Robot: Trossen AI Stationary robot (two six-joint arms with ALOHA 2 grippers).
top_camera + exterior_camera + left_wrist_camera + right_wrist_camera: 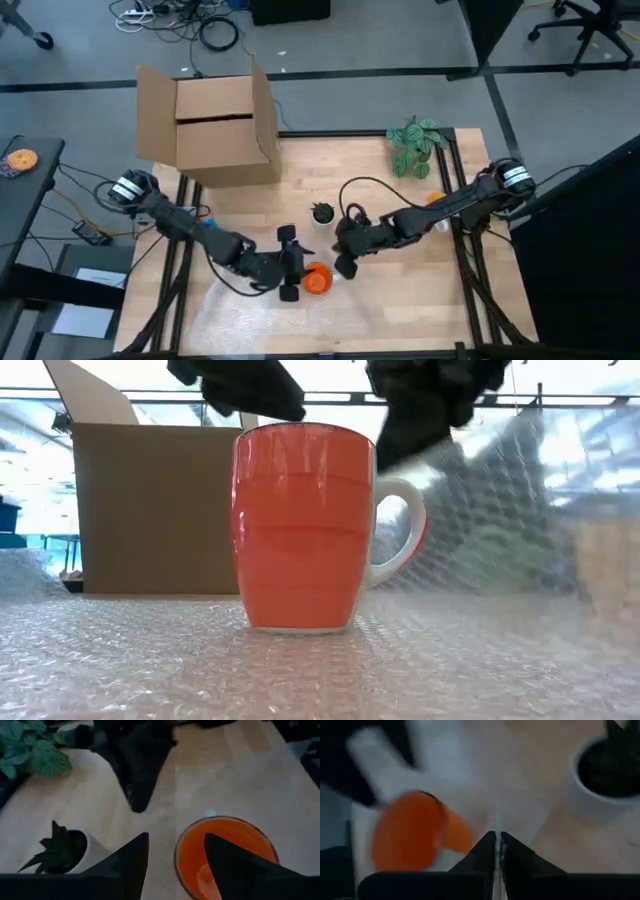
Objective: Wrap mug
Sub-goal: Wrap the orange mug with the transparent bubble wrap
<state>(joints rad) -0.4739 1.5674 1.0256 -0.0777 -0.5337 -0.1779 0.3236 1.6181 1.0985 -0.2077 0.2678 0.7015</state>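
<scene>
An orange mug (317,280) with a white handle (400,540) stands upright on a sheet of clear bubble wrap (300,315) near the table's front. My left gripper (290,268) is open just left of and above the mug (220,855). One finger is over the mug's mouth and the other is outside its wall. My right gripper (345,258) is behind and right of the mug, shut on the bubble wrap. It holds part of the sheet (500,500) raised behind the mug. My left gripper stands astride the mug's rim (179,851) from above. I cannot tell whether either finger touches the rim. My right gripper pinches an edge of the bubble wrap (496,851) between its two shut fingers. The sheet rises from the table to the fingers behind the mug's handle side (470,470); the rest of it lies flat under the mug.
An open cardboard box (215,125) stands at the table's far left. A small dark plant in a white pot (322,213) is just beyond the grippers, and a leafy green plant (415,145) is at the far right. A black cable (360,190) on each of my arms loops over the wood.
</scene>
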